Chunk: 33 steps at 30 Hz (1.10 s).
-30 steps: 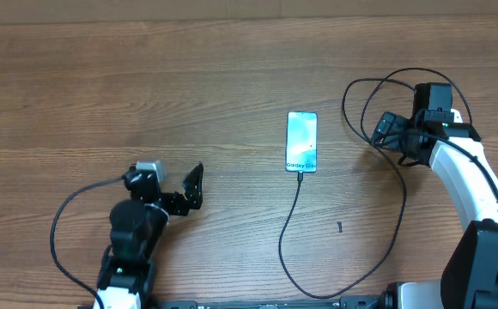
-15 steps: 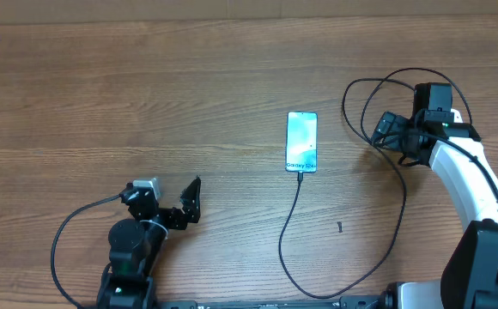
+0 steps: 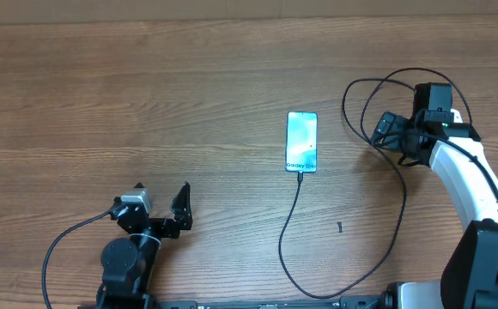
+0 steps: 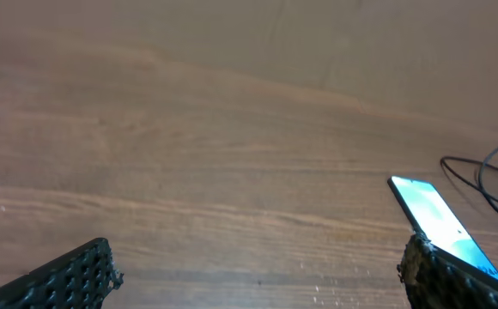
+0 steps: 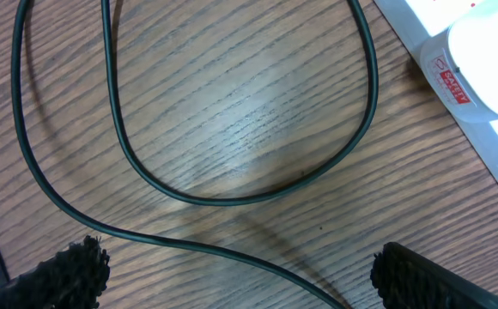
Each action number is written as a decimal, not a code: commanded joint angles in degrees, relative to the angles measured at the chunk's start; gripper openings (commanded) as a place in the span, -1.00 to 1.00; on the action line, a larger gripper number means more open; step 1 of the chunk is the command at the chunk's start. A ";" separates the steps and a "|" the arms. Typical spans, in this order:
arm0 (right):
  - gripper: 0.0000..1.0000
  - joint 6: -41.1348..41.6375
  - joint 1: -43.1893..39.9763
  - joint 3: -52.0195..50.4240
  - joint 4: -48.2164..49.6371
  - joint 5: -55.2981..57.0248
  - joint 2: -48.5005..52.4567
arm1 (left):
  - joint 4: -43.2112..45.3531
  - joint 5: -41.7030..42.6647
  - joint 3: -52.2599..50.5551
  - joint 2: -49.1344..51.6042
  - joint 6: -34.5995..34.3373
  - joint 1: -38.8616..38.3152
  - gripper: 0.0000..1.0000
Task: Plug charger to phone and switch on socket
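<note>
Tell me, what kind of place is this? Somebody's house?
Probably a robot test bench, not a house: a left arm and right arm stand at a wooden table holding a phone and its charger.

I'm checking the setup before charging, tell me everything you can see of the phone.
The phone is a slim rectangle with black edges and a lit pale blue screen showing text near its lower end. It lies flat, face up, on the wooden table. The thin black charger cable meets its near short edge, seemingly plugged in. Nothing else touches it.
</note>
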 commanded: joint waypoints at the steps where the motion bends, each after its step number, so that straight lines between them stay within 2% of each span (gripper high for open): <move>1: 1.00 0.00 0.00 -0.26 0.39 0.15 -1.38 | -0.31 -1.42 -0.20 -2.69 4.79 0.46 0.99; 6: 1.00 0.00 0.00 -0.26 0.42 0.15 -1.38 | -0.35 -1.62 -0.20 -7.28 8.81 0.46 1.00; 12: 1.00 0.00 0.00 -0.26 0.39 0.15 -1.38 | -0.42 -1.81 -0.20 -7.37 11.08 0.52 0.99; 33: 1.00 0.00 0.00 -0.26 0.39 0.15 -1.38 | -0.26 -1.77 -0.20 -7.34 11.15 0.52 0.99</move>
